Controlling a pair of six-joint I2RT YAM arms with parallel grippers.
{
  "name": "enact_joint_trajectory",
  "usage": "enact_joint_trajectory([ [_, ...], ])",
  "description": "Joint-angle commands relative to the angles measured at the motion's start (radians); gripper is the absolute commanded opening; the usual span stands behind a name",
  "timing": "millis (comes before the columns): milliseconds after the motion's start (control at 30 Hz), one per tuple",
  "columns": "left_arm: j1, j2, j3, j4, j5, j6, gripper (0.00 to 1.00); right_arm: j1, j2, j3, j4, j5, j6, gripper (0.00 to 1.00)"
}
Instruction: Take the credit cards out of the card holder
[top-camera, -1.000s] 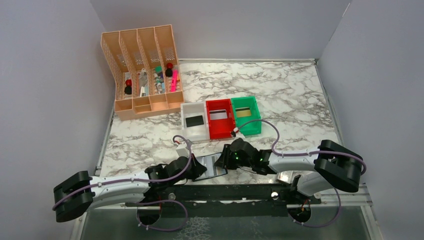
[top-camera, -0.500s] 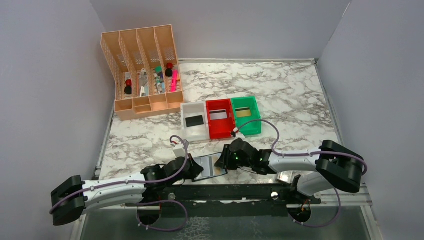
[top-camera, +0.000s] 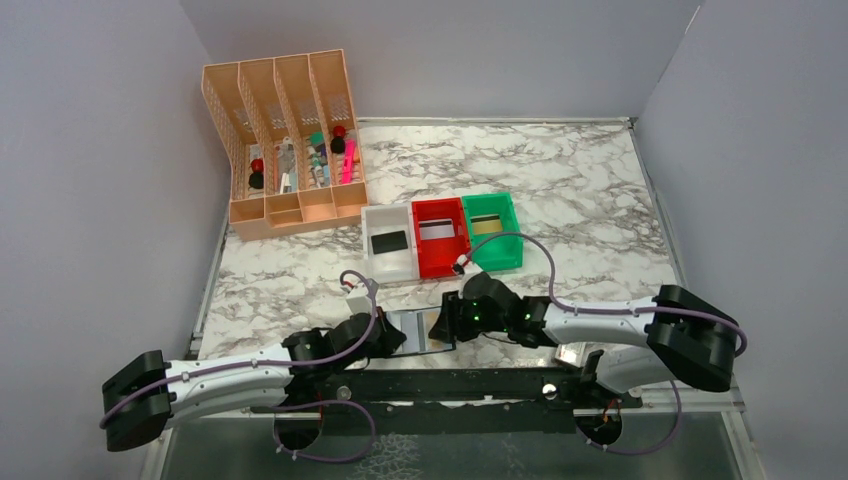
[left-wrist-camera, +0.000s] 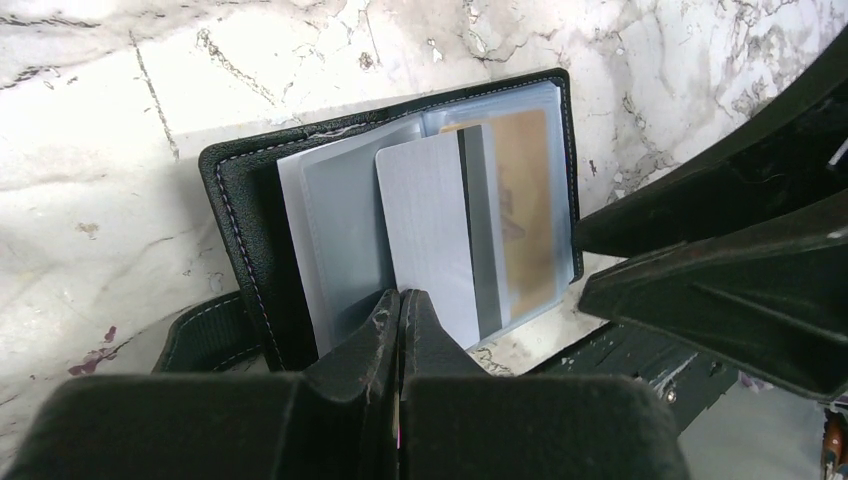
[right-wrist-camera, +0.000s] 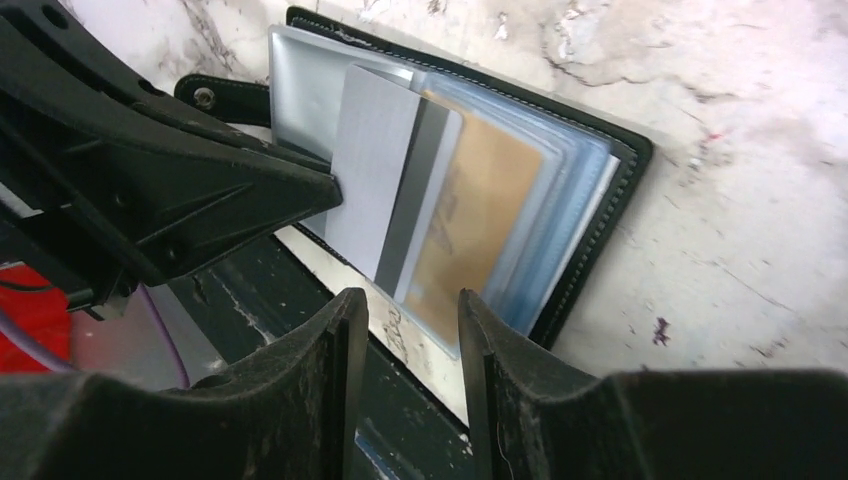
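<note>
The card holder (top-camera: 418, 330) lies open on the marble near the front edge, black-edged (left-wrist-camera: 240, 200) with blue-grey pockets (right-wrist-camera: 560, 190). A grey card with a dark stripe (left-wrist-camera: 425, 230) sticks partly out of a pocket and also shows in the right wrist view (right-wrist-camera: 370, 160). A gold card (left-wrist-camera: 525, 210) stays inside its pocket (right-wrist-camera: 475, 220). My left gripper (top-camera: 395, 335) is shut (left-wrist-camera: 400, 300) on the grey card's corner. My right gripper (top-camera: 440, 325) is open (right-wrist-camera: 410, 297), its jaws apart over the holder's near edge, holding nothing.
Behind the holder stand a white tray (top-camera: 372, 262) with a black card, a red tray (top-camera: 420, 262) with a whitish card and a green tray (top-camera: 512, 248) with a gold card. A peach desk organiser (top-camera: 285, 140) stands at the back left. A small whitish case (top-camera: 572, 352) lies by the right arm's base.
My left arm has shifted a little to the left with its jaws still at the holder. My right gripper has risen slightly over the holder.
</note>
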Motion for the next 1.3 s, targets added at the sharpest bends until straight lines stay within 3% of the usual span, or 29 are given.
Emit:
enact_joint_trajectory([
  [0, 0.003, 0.021, 0.026, -0.006, -0.022, 0.03, 0.0, -0.002, 0.089, 0.045, 0.069, -0.098, -0.039, 0.44],
  [400, 0.002, 0.019, 0.029, 0.01, -0.021, 0.035, 0.0, -0.002, 0.175, 0.063, 0.112, -0.119, -0.039, 0.47],
  [700, 0.002, -0.008, 0.032, 0.008, -0.013, 0.042, 0.0, -0.001, 0.279, 0.06, 0.106, -0.084, 0.059, 0.46],
  [933, 0.003, -0.08, -0.02, 0.122, 0.029, 0.045, 0.15, -0.001, 0.296, 0.021, 0.145, -0.087, 0.114, 0.45],
  [1267, 0.002, -0.043, -0.064, 0.275, 0.097, 0.039, 0.19, -0.001, 0.314, 0.016, 0.179, -0.112, 0.123, 0.45],
])
